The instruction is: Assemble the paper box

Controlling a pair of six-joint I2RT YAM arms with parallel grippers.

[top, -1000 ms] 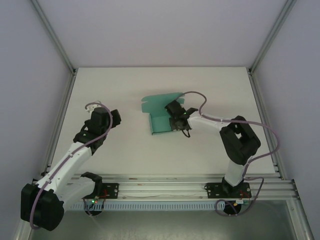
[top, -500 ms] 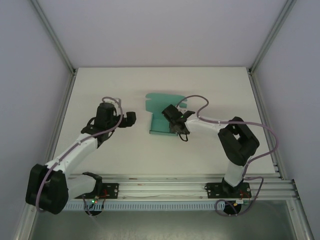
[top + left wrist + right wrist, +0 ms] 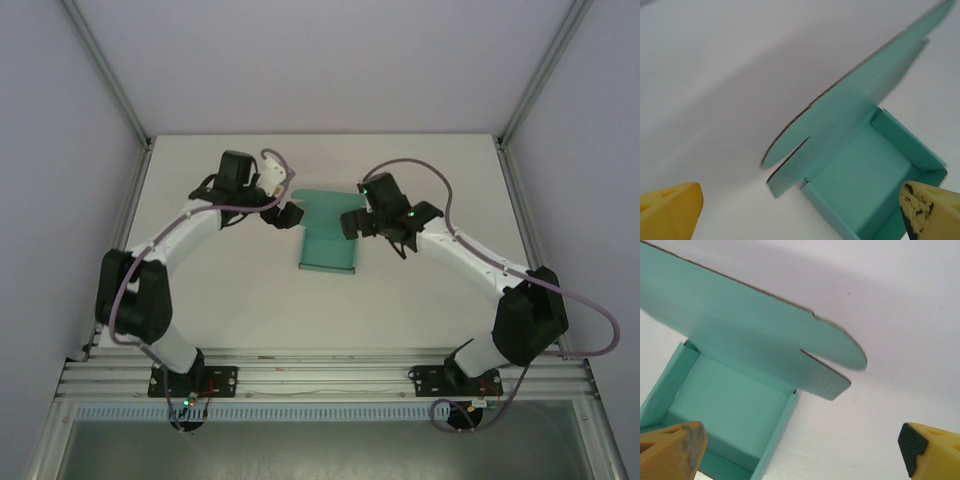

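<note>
The paper box (image 3: 327, 248) is a teal-green shallow tray in the middle of the table, its walls standing. Its lid flap (image 3: 322, 200) with rounded tabs rises at the far end. My left gripper (image 3: 289, 216) hovers at the box's far left corner, open and holding nothing. In the left wrist view the tray (image 3: 865, 185) and raised lid (image 3: 855, 105) lie between the yellow fingertips (image 3: 671, 209). My right gripper (image 3: 353, 222) is at the far right corner, also open. The right wrist view has the tray (image 3: 725, 410) under the lid (image 3: 740, 325).
The white table (image 3: 230, 290) is walled on three sides, with aluminium posts (image 3: 110, 80) at the back corners. The arms' bases sit on a rail (image 3: 320, 375) along the near edge.
The left arm has swung in from the left to the box's far left corner. The right gripper has left the box's right wall and moved up to the far right corner.
</note>
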